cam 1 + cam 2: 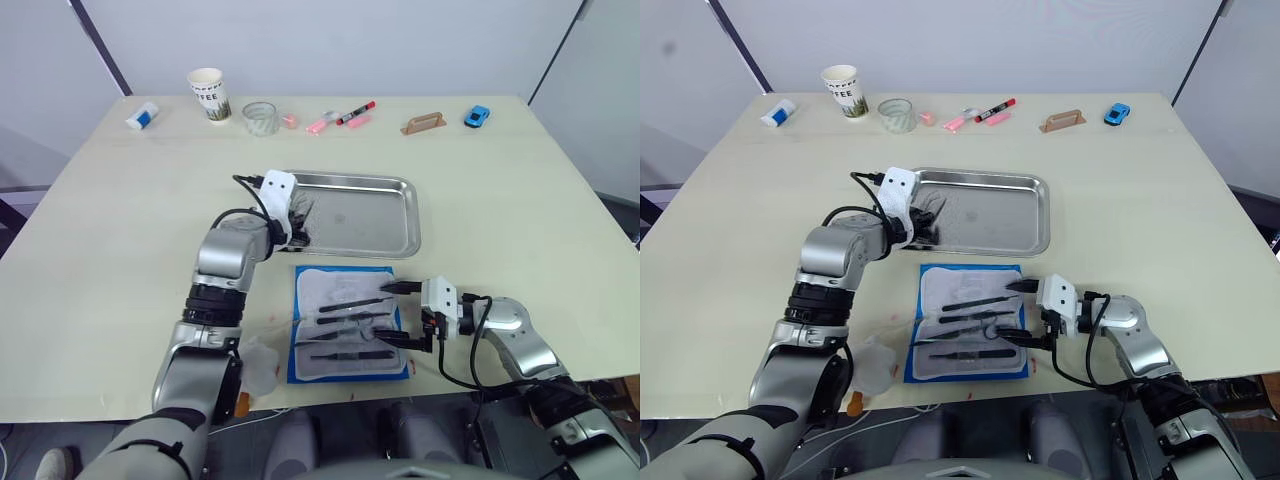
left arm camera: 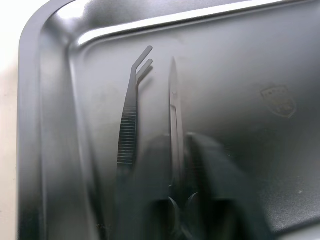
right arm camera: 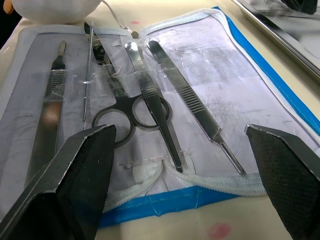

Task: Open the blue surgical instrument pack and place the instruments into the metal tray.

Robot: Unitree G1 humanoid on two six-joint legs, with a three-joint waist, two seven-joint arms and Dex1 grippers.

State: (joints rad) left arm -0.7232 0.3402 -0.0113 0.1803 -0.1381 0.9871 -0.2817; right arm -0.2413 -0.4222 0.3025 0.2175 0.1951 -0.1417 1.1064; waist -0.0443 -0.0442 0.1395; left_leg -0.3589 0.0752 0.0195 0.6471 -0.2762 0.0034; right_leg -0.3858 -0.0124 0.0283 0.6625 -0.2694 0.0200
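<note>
The right gripper (image 1: 404,315) sits nearest, fingers spread wide at the right edge of the blue surgical instrument pack (image 1: 349,323), which lies unzipped flat on the table — five instruments (image 3: 150,105) still inside, counted in the right wrist view. Just beyond it, the metal tray (image 1: 385,186) has bent tweezers (image 2: 131,115) and scissors (image 2: 174,120), the left gripper (image 1: 299,224) pinching the scissors. Far edge: paper cup (image 1: 208,94), printed lettering reading "COFFEE".
</note>
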